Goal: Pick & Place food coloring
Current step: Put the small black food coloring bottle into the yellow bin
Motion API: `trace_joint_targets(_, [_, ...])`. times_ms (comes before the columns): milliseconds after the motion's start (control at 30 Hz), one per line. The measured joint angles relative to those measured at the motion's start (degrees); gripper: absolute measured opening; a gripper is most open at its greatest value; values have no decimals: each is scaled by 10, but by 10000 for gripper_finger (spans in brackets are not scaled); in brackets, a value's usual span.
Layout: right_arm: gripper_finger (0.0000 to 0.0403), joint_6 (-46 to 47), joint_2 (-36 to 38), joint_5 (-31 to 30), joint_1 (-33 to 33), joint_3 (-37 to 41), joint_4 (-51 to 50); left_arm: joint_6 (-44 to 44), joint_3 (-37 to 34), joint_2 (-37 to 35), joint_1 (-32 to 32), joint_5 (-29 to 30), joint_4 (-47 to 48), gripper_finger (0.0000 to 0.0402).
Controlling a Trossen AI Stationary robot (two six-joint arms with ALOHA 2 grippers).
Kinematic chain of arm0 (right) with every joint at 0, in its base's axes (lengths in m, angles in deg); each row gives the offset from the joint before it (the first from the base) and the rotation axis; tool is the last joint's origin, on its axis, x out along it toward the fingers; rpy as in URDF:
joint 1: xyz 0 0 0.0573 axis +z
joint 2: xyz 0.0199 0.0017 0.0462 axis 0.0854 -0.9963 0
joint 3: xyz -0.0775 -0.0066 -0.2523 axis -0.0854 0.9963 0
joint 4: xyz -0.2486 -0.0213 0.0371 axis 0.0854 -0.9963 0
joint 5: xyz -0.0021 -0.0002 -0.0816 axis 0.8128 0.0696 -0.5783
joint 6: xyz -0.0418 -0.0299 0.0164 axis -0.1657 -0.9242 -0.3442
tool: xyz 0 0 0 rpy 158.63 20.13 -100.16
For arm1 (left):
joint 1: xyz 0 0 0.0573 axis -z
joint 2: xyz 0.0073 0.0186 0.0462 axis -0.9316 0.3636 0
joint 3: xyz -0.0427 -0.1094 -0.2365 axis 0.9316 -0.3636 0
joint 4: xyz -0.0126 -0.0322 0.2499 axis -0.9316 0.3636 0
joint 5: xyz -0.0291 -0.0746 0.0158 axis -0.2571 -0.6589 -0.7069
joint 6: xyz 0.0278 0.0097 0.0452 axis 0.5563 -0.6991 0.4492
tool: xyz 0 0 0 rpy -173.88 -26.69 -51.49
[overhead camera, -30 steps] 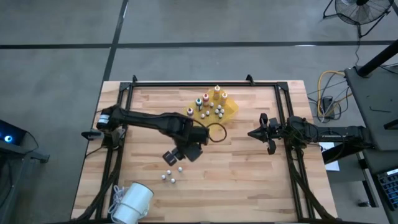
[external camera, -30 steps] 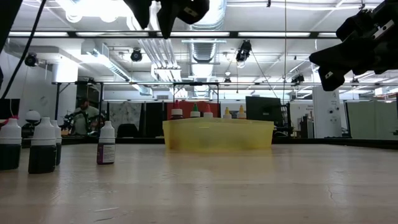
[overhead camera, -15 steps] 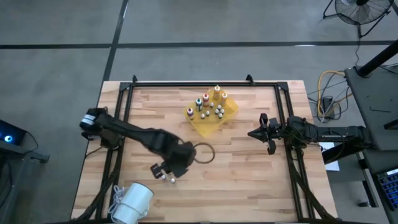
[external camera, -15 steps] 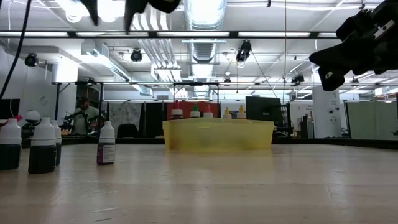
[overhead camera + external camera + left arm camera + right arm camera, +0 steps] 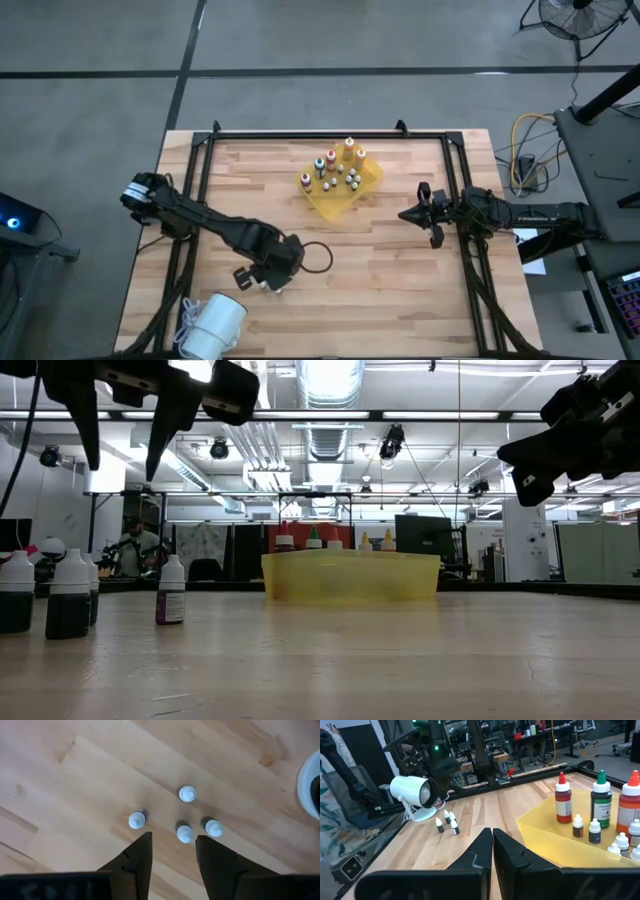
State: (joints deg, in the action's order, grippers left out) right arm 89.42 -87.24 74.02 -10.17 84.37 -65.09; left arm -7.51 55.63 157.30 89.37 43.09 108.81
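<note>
Left end effector (image 5: 262, 280) hangs w/ fingers spread, nothing held, right above a cluster of four small white-capped dropper bottles (image 5: 184, 833) standing on the wood surface (image 5: 400, 290), near the front-left, just beside a white lamp-like object (image 5: 213, 327). Right end effector (image 5: 412, 214) waits at the surface's right side, fingers pressed together, empty. The yellow tray (image 5: 370, 180) sits at back-center, well apart from the cluster, already holding taller red/green/orange bottles (image 5: 563, 800) plus several small ones.

Step in hand, as I judge it: descend on one small bottle & grip it. To do it well: pick the bottle nearest between the fingers, i.e. the middle one in the left wrist view, w/ a neighbour (image 5: 213, 827) almost touching it on one side. Fingers should straddle only that one; rotating the wrist so the fingers close across the free sides would avoid knocking the neighbour over. Come straight down, close low on the body, not on the tapered cap, then lift vertical before moving toward the tray.

Views differ: left wrist view alone shows the spacing between the four caps & the finger line-up; the high view shows the cluster mostly hidden under the arm. Low view shows bottle bodies w/ dark liquid (image 5: 170, 592) upright, & that the left end effector is well above them, height the top-down view can't give. Right wrist view shows tray contents & labels close up, w/ the cluster far off near the lamp-like object.
</note>
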Motion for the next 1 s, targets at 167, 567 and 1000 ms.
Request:
trace_joint_targets(167, [9, 0, 0, 0, 0, 0, 0, 42, -4, 4, -3, 1, -25, 124])
trace_joint_targets(567, [9, 0, 0, 0, 0, 0, 0, 52, 1, 46, -18, 1, -72, 124])
trace_joint_targets(1000, [9, 0, -1, 0, 0, 0, 0, 50, -1, 95, -39, 1, -103, 124])
